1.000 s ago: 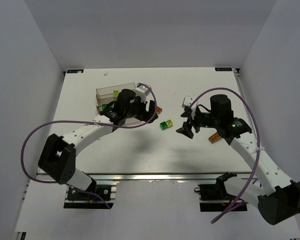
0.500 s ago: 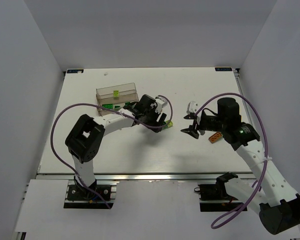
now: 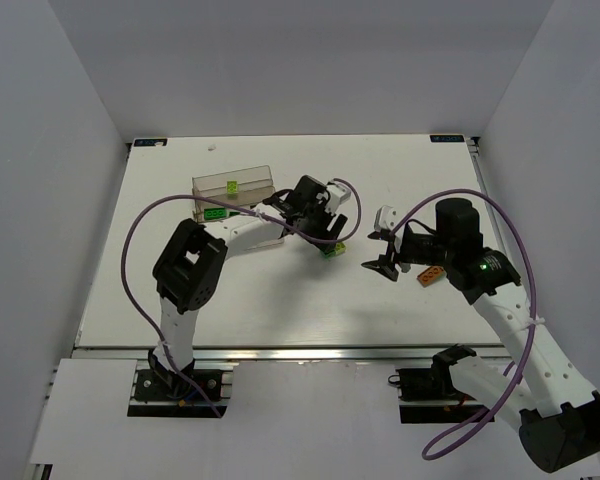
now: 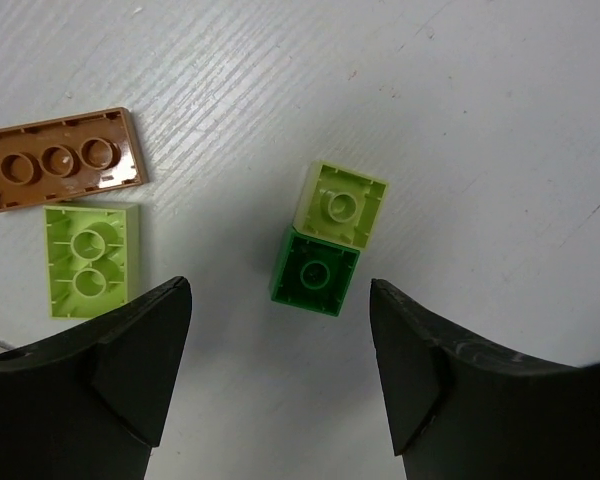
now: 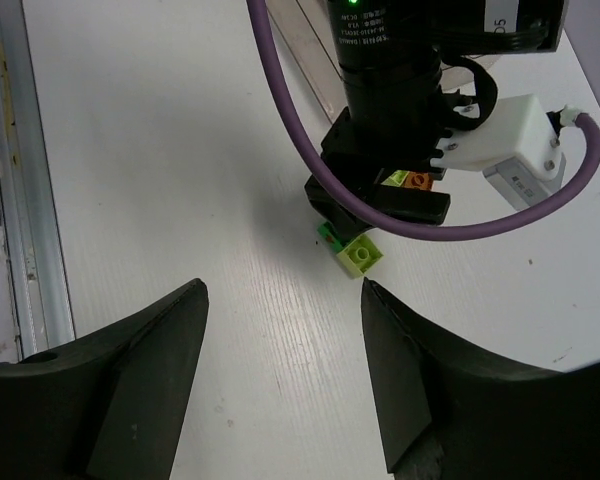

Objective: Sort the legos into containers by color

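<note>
Left gripper: spread wide, gripping nothing, poised over the white table. Just ahead of the gap between its fingers, a little toward the right-hand one: a dark green lego butted end to end against a lime lego, both flat on the table, touching neither finger. Beyond the other fingertip, off to the side: a two-stud lime lego, with an orange-brown plate just beside its far edge. Right gripper: likewise wide apart and empty, pointed toward that same green-and-lime pair from well apart. Near the right arm, one orange lego on the table. Behind the left arm, the clear containers, with a lime piece and green pieces inside.
</note>
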### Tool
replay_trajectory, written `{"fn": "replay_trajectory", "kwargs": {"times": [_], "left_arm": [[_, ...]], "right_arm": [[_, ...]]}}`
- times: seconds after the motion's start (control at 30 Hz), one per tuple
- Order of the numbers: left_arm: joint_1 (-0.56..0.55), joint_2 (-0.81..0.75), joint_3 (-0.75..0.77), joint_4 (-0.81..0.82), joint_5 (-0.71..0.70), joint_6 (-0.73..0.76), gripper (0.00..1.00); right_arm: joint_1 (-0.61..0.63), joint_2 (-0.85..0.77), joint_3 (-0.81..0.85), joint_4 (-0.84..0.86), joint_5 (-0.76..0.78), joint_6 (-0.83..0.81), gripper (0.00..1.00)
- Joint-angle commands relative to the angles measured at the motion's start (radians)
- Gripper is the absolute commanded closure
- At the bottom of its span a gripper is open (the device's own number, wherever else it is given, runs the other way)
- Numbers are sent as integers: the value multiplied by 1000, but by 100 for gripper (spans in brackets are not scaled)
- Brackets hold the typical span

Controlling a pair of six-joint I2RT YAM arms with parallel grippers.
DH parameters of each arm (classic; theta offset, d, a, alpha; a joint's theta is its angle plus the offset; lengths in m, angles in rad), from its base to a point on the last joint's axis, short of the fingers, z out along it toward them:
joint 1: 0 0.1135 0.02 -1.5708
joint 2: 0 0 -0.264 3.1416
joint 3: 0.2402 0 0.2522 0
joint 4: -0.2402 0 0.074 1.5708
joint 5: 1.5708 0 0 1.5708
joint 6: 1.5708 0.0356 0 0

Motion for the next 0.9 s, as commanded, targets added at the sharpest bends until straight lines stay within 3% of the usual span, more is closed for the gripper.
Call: {"fn": "replay_trajectory", "kwargs": {"times": [0.0, 0.57, 0.87], "left_arm": [[-10, -9, 40, -29, 6, 20, 19], [-41, 66, 49, -52, 16, 34, 20], [-42, 87, 52, -36, 11, 20, 30]], "right_arm": [[-7, -19, -9, 46, 2, 10, 32], [-7, -13, -18, 61, 10, 14, 29], [-5, -13, -20, 61, 8, 13, 29]]}}
